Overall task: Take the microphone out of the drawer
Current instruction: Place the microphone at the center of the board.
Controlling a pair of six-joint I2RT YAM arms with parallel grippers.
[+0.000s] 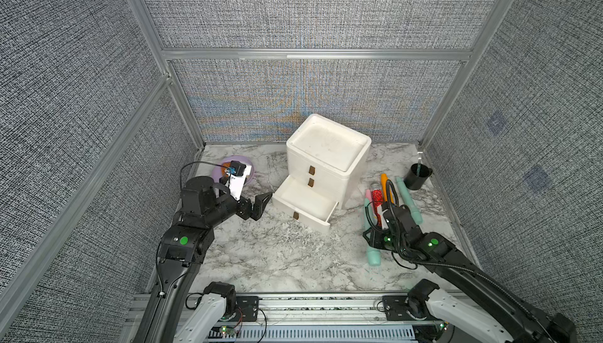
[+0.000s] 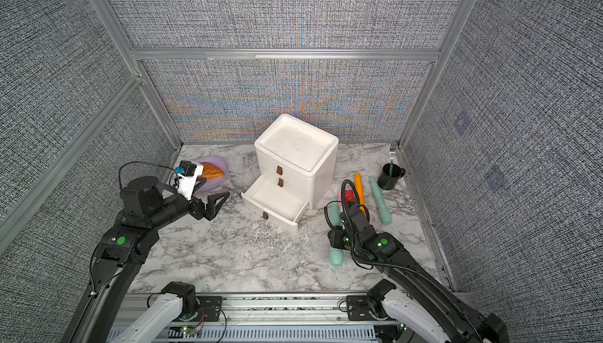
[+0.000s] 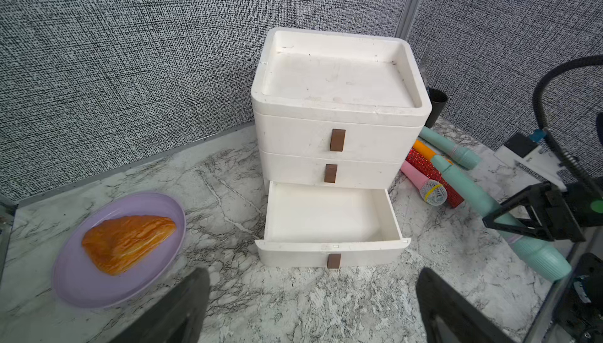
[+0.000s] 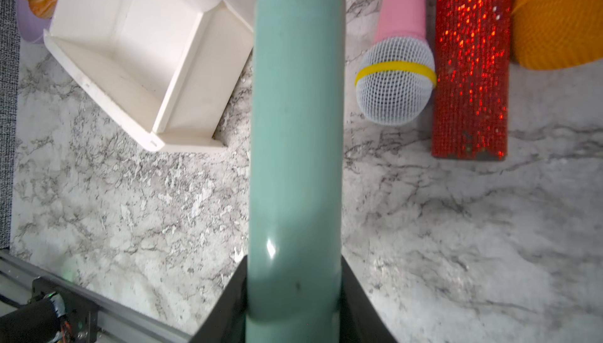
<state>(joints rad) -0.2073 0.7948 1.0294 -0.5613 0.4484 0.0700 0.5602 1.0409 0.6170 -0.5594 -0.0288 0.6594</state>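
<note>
Right gripper (image 4: 293,295) clamps the teal plastic microphone (image 4: 295,113) beside the white three-drawer chest (image 3: 339,103), its open bottom drawer (image 3: 329,246) empty; left gripper (image 3: 313,279) gapes. Next, I reckon: set down, release.

I get bright, even light, soft shadows. Rainbow moiré bands the back wall (image 1: 303,109); both top views bow at the edges; the teal microphone (image 4: 295,129) blurs up close.

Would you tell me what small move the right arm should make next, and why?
I would set the teal microphone down on the bare table beside the pink microphone, then let go. The right hand is shut on it, it is already clear of the drawer, and the open drawer looks empty.
</note>
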